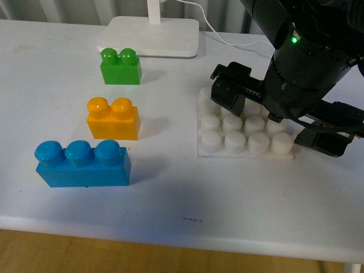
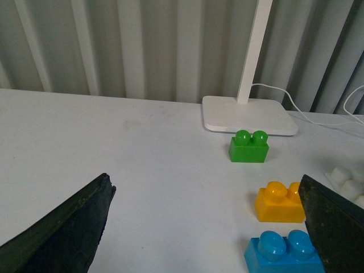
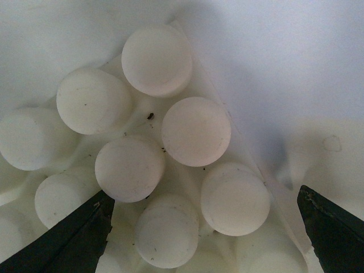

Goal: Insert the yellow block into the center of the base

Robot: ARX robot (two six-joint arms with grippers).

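A white table (image 1: 170, 199) seen from the robot's chest. The yellow block (image 1: 112, 118) stands upright on the table's left half, between a green brick (image 1: 120, 66) behind it and a longer blue brick (image 1: 82, 165) in front, touching neither. Its two studs sit side by side, so its long axis runs left to right across the view. The base (image 1: 234, 140), a white studded plate, lies flat to the block's right, well apart from it. The right gripper (image 1: 277, 120) hangs directly over the base with its jaws spread wide and nothing between them. Its wrist camera looks straight down onto the studs (image 3: 196, 131). The block therefore lies to the left of that gripper, with bare table between them. The left gripper (image 2: 193, 233) is also wide open and empty. Its camera shows the block (image 2: 278, 202) ahead and off to one side, so the left arm probably sits on the block's side. The left arm is outside the front view, so its closeness is unclear. The right arm's dark body hides the base's rear studs. A gripper finger (image 2: 335, 222) cuts off one end of the block in the left wrist view. A white lamp stand (image 1: 151, 37) sits at the back.
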